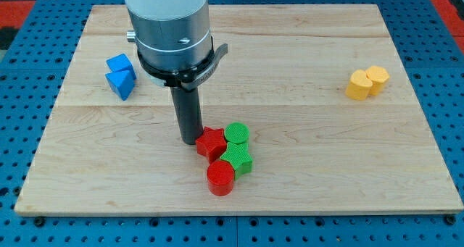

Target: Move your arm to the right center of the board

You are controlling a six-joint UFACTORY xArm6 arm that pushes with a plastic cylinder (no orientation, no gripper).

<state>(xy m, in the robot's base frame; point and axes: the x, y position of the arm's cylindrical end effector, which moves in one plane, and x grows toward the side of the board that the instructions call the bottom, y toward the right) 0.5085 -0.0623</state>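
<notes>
Board (304, 95) is a pale wood slab sitting on a blue pegboard table (29, 30), w/ a red strip (14, 4) showing at the far left corner. Its right center, where the task points, is bare wood just below the yellow pair.

My tip (190, 140) is down on the board left of center, right beside the red star block (212, 143), touching it or v close, can't tell which. No fingers on this rig, just a straight dark rod under a big grey arm housing (168, 22), so nothing spread or pinching.

Cluster next to the tip: red star, green round block (236, 133) on its right, another green block (238, 160) nearer, shape unclear, & a red cylinder (220, 179) nearest. All packed touching.

Far left: two blue blocks (120, 75) stuck together, look wedge-ish. Far right: two yellow blocks (367, 82) side by side, roundish, well apart from everything else.
</notes>
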